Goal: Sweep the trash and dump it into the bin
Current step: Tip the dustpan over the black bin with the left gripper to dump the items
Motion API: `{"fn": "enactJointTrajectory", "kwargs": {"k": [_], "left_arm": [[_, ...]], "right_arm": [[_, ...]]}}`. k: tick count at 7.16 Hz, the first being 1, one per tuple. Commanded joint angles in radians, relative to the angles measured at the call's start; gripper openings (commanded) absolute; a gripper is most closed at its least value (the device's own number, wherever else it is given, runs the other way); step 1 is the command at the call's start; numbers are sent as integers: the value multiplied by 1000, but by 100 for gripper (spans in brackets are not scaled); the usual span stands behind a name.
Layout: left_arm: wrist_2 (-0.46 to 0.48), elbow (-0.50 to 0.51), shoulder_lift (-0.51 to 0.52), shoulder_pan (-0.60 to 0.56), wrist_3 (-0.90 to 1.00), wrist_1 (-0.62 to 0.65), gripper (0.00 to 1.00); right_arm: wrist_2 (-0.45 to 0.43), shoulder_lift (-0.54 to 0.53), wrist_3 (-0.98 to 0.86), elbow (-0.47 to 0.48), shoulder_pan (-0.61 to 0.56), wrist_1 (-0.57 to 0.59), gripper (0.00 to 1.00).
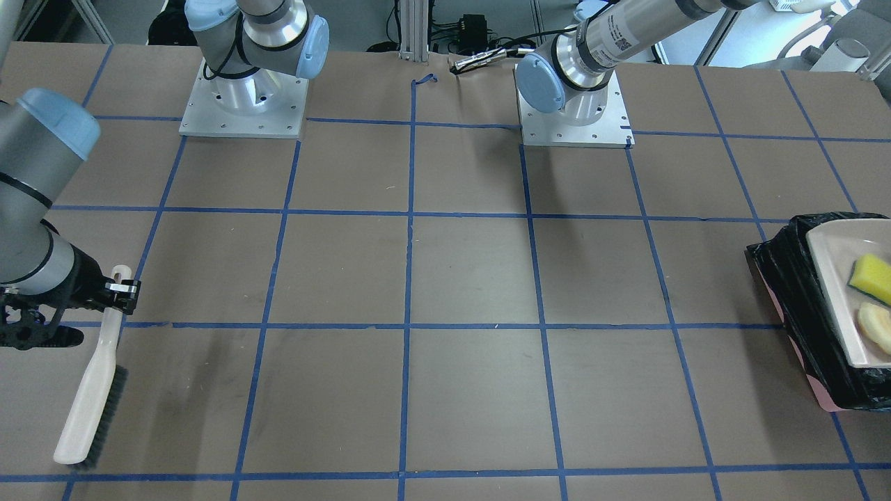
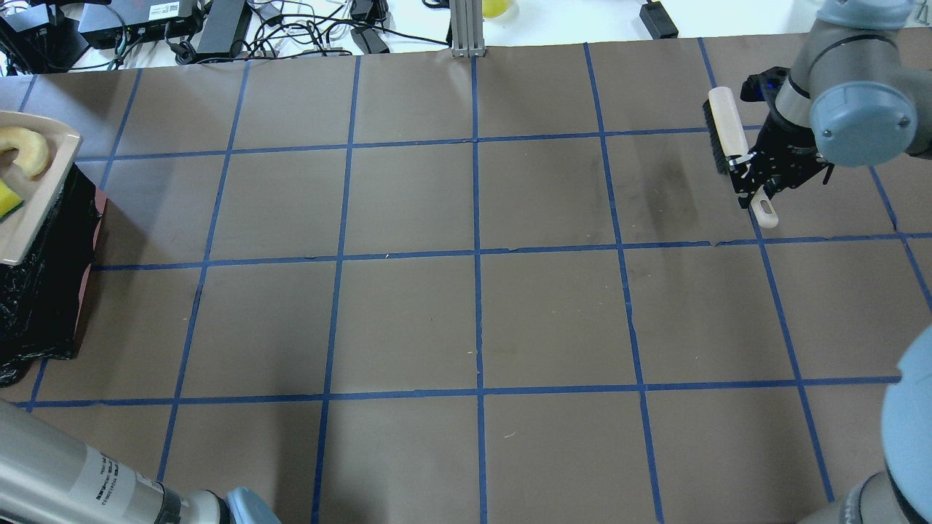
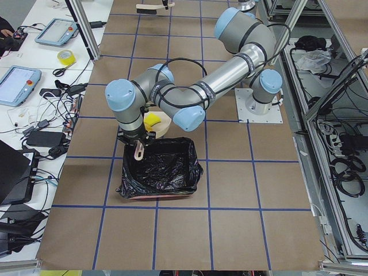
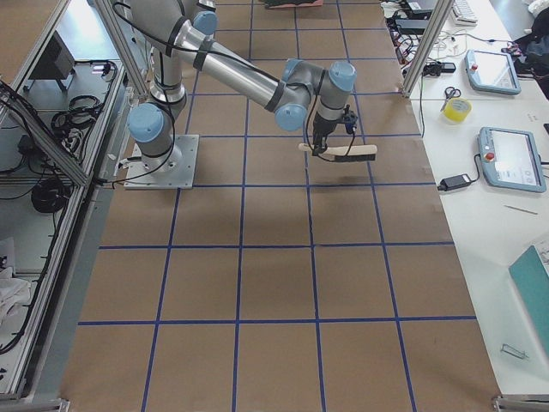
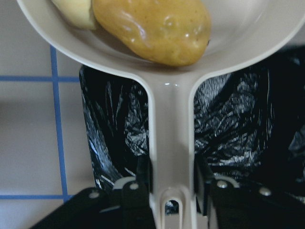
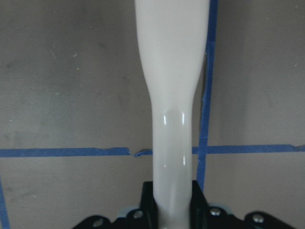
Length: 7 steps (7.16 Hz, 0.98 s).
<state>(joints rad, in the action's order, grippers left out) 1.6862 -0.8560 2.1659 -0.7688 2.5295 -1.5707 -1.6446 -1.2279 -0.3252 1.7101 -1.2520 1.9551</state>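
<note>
Beige plastic is all that carries the load here: the dustpan [image 5: 171, 119] hangs by its thin handle in the left gripper [image 5: 171, 174], whose jaws are clenched on that handle. The pan is held above the black-lined bin [image 3: 158, 172] at the table's left end. All the trash lies in the pan: the glossy orange-brown potato-like lump [image 5: 152, 28], the yellow-and-green sponge [image 1: 871, 277] and the pale crescent slice [image 1: 876, 327]. The main risk is in the tipping. The rounded lump would probably roll first and fast, and if the pan's lip is not well inside the bin's rim it could strike the edge and bounce onto the table [image 2: 466, 306]. The smooth handle might also twist in so narrow a grip as the weight shifts. The light sponge may cling and need a steeper tilt. Far off at the right end, the right gripper [image 6: 172, 191] is clamped on the brush [image 2: 724, 127] and cannot help.
</note>
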Motion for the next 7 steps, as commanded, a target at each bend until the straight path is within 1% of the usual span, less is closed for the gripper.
{"fn": "enactJointTrajectory", "kwargs": {"k": [1, 2, 4, 5, 7], "left_arm": [[32, 77, 54, 42, 237, 137, 0], [29, 74, 70, 48, 329, 214, 0], [32, 71, 74, 69, 394, 235, 0], [35, 71, 63, 62, 429, 236, 0], [38, 67, 49, 56, 486, 288, 0]], "right_arm": [[-3, 34, -46, 13, 34, 21, 0], [-6, 56, -66, 13, 34, 21, 0], [-6, 59, -74, 13, 34, 21, 0], [-6, 58, -74, 11, 34, 24, 0], [-6, 61, -64, 11, 34, 25, 0]]}}
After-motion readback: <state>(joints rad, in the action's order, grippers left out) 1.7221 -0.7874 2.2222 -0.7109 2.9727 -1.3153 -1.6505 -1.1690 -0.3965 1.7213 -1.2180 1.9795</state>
